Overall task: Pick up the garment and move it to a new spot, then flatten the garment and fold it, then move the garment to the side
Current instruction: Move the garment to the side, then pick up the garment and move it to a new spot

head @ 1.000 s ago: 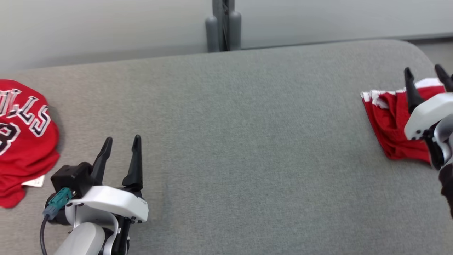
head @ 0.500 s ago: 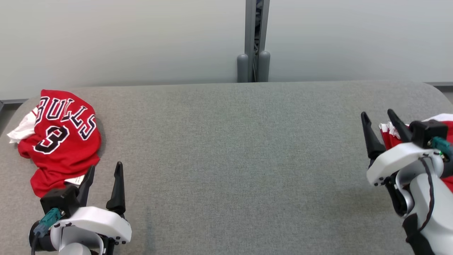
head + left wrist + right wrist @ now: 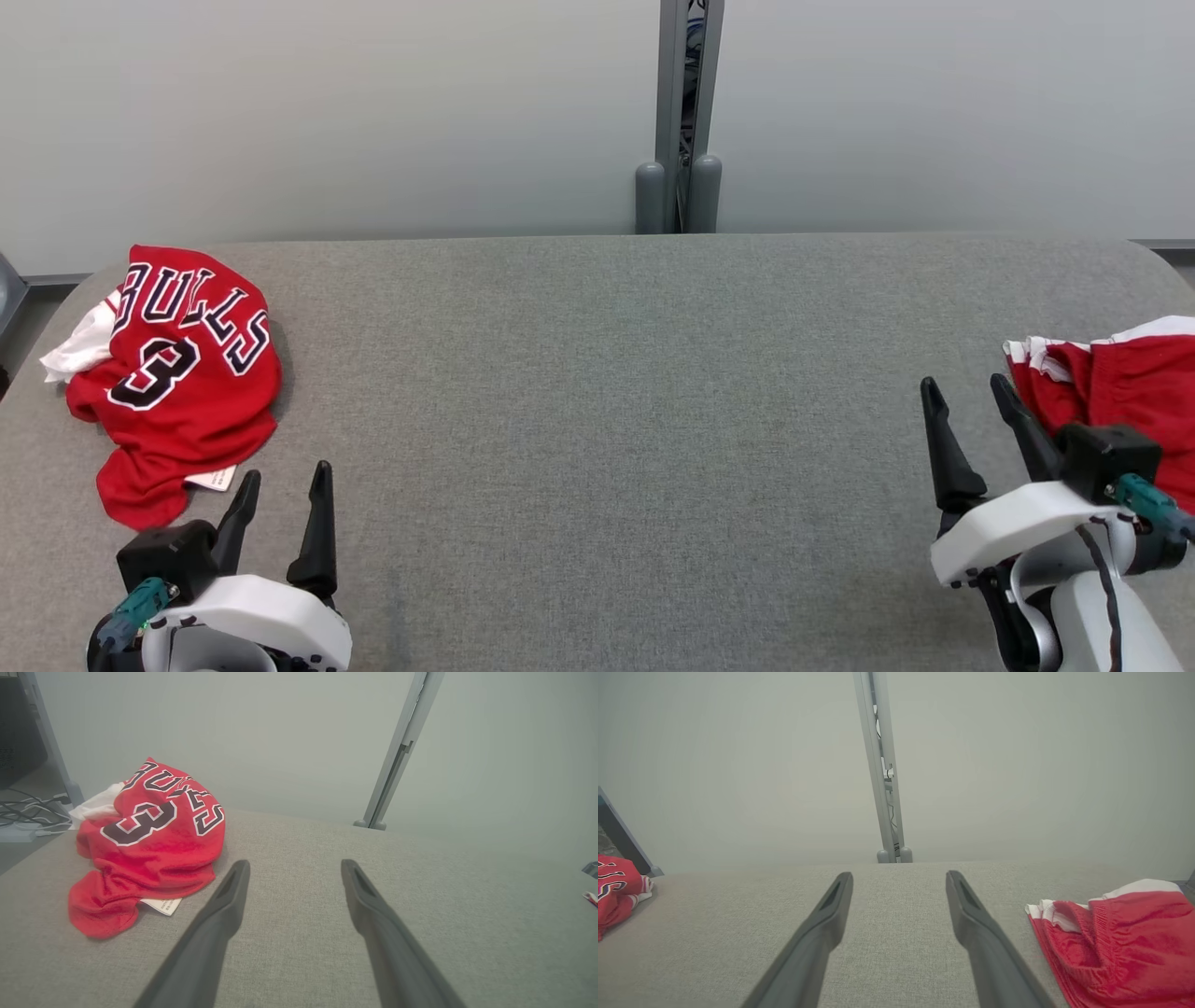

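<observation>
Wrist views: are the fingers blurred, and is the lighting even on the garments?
Left wrist view: left fingers soft near the lens, Bulls jersey sharp, slight shadow beneath it. Right wrist view: right fingers likewise blurred, red-and-white garment crisp. Head view: even light, no glare.

It's one long table (image 3: 597, 420) covered in gray woven fabric, rounded off at the far corners. Way over at the left end there's a crumpled red jersey (image 3: 177, 373), BULLS and a big 3 facing up, with a little white label (image 3: 217, 479) lying flat by its near edge. Well apart from it, at the right end, lie red shorts (image 3: 1111, 383) with white trim.
</observation>
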{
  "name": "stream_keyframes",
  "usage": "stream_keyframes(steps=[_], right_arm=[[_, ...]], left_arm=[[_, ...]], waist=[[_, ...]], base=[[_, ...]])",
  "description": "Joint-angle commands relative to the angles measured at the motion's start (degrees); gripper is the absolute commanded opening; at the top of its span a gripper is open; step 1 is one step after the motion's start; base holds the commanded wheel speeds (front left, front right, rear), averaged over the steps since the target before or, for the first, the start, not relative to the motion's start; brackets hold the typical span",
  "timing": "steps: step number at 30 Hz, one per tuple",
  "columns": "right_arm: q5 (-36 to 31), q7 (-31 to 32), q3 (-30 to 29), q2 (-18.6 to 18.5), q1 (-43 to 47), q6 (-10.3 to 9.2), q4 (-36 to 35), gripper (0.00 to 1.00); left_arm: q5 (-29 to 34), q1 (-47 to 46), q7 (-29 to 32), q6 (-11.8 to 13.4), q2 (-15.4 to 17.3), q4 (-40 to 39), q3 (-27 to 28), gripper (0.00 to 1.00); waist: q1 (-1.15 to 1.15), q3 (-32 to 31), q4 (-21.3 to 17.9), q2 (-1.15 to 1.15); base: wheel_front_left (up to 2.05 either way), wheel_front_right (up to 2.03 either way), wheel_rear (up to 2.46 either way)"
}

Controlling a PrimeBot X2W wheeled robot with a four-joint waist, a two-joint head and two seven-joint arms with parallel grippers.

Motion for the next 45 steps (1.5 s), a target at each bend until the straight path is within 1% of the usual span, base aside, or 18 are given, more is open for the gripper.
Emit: stream_keyframes(steps=[1, 6, 10, 22, 34, 39, 45], right_arm=[[-0.55, 0.8, -0.22, 0.18, 1.65, 0.01, -1.77, 1.0], [-0.79, 2.85, -0.4, 0.84, 5.23, 0.01, -6.57, 1.0], [1.62, 4.11, 0.54, 0.85, 6.98, 0.01, -8.67, 1.0], [2.71, 4.65, 0.49, 0.89, 8.38, 0.01, -10.17, 1.0], [2.04, 4.49, 0.11, 0.89, 8.87, 0.01, -10.2, 1.0], [1.51, 4.45, 0.29, 0.89, 9.33, 0.01, -10.06, 1.0], [1.38, 3.92, 0.53, 0.88, 9.5, 0.01, -9.81, 1.0]], left_arm=[[0.1, 0.73, -0.42, 0.03, 0.0, -0.18, 0.06, 1.0], [0.37, 1.13, -0.64, 0.18, -0.06, -0.15, -0.27, 1.0], [0.52, 1.28, -0.74, 0.28, 0.16, 0.22, -0.28, 1.0], [0.94, 1.0, -1.17, 0.46, -0.41, 1.07, -0.67, 1.0], [0.62, 0.62, -1.16, -0.15, -0.52, 1.44, -1.32, 1.0], [0.95, -0.06, -0.86, -0.34, -0.59, 1.17, -1.8, 1.0], [1.13, -0.42, -0.84, -0.29, -0.28, 0.62, -1.91, 1.0]], waist=[[0.0, 0.01, -0.08, 0.0], [0.0, 0.0, -0.24, 0.0], [0.0, -0.01, -0.17, 0.0], [0.0, -0.28, 0.46, 0.0], [0.0, -0.67, 1.54, 0.0], [0.0, -0.7, 4.67, 0.0], [0.0, -0.49, 10.96, 0.0]], base=[[0.0, 0.0, 0.0], [0.0, 0.0, 0.0], [0.0, 0.0, 0.0], [0.0, 0.0, 0.0], [0.0, 0.0, 0.0], [0.0, 0.0, 0.0], [0.0, 0.0, 0.0]])
